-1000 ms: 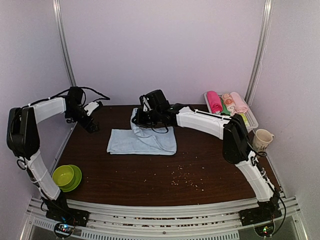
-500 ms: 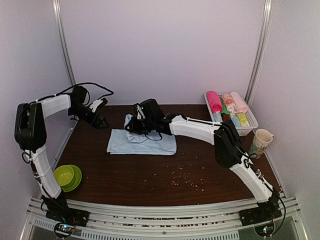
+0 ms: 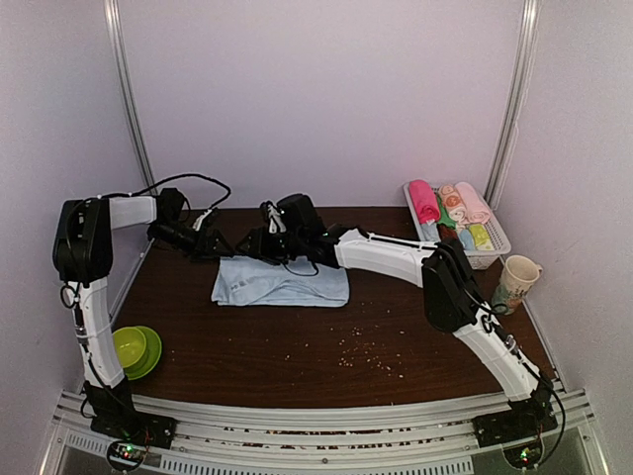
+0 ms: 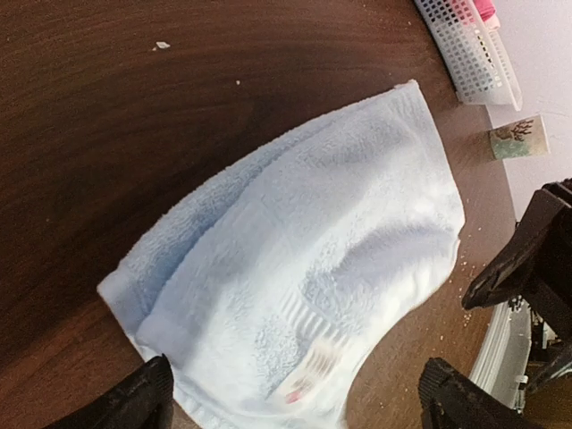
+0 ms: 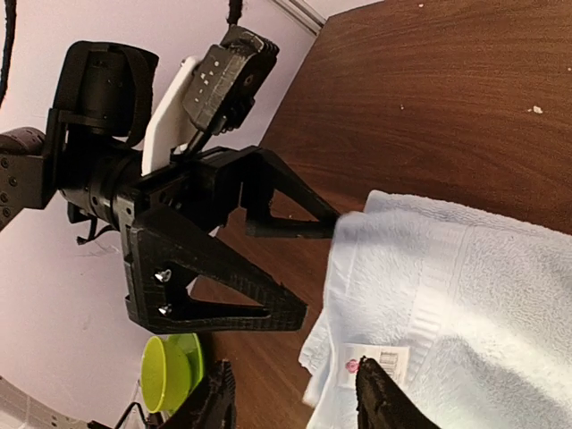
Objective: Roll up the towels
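Note:
The pale blue towel (image 3: 283, 282) lies folded and flat on the brown table (image 3: 297, 346). Its white tag shows in the left wrist view (image 4: 313, 365) and in the right wrist view (image 5: 375, 362). My left gripper (image 3: 220, 245) is open over the towel's far left corner (image 4: 302, 407). My right gripper (image 3: 249, 244) is open just beside it, jaws wide above the same corner (image 5: 295, 402), holding nothing. The towel lies across the middle of the left wrist view (image 4: 304, 241). The magenta towel (image 3: 423, 201) lies rolled in the white basket (image 3: 495, 237).
The basket at the back right holds several small coloured rolls (image 3: 463, 206). A cup (image 3: 517, 275) stands in front of it. A green bowl (image 3: 132, 348) sits at the near left. Crumbs (image 3: 361, 356) dot the table's near middle. The two grippers are very close together.
The right gripper moved left and down, and the towel corner it held up now lies flat. The left arm swung right to the same corner.

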Controlling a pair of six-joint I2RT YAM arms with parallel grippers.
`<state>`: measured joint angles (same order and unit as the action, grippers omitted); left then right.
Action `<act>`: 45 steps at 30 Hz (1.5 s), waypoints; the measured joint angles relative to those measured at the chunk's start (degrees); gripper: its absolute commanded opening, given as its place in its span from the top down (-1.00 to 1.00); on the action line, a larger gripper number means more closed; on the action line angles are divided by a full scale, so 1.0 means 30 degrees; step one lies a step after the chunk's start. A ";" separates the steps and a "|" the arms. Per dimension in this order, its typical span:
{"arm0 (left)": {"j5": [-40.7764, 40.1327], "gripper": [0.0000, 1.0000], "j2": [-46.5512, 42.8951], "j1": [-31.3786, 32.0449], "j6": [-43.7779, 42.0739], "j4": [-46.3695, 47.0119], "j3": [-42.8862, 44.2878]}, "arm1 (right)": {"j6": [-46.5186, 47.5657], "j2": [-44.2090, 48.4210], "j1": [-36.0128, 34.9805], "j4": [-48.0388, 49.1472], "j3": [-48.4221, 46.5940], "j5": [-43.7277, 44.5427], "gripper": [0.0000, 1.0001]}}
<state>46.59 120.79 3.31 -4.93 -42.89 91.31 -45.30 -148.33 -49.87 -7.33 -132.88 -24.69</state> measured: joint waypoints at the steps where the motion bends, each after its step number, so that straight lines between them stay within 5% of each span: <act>1: 0.0146 -0.96 0.0000 0.0000 0.0168 0.0058 -0.0022 | -0.0022 0.0000 -0.0007 0.0160 0.0000 -0.0219 0.02; 10: 0.0240 -0.95 0.0000 0.0000 0.1290 0.0736 -0.0044 | 0.1836 0.1916 0.0240 -0.0372 0.3439 -0.0714 0.01; 24: -0.3563 -0.77 -0.0022 0.0000 0.0641 0.0991 0.0058 | 1.0156 0.7169 0.0583 -0.6186 0.8182 0.5020 0.22; 29: -0.3599 -0.56 0.0444 0.0000 0.0153 0.0619 0.1209 | 1.0710 0.7155 0.0583 -0.6936 0.9413 0.6273 0.28; 45: -0.3614 -0.39 0.1960 0.0386 -0.1384 -0.1355 0.2994 | 1.0244 0.7045 0.0627 -0.7220 1.0389 0.8415 0.29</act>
<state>35.75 126.67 4.47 -9.08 -46.96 100.29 -14.57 -127.20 -47.99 -28.99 -101.71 0.56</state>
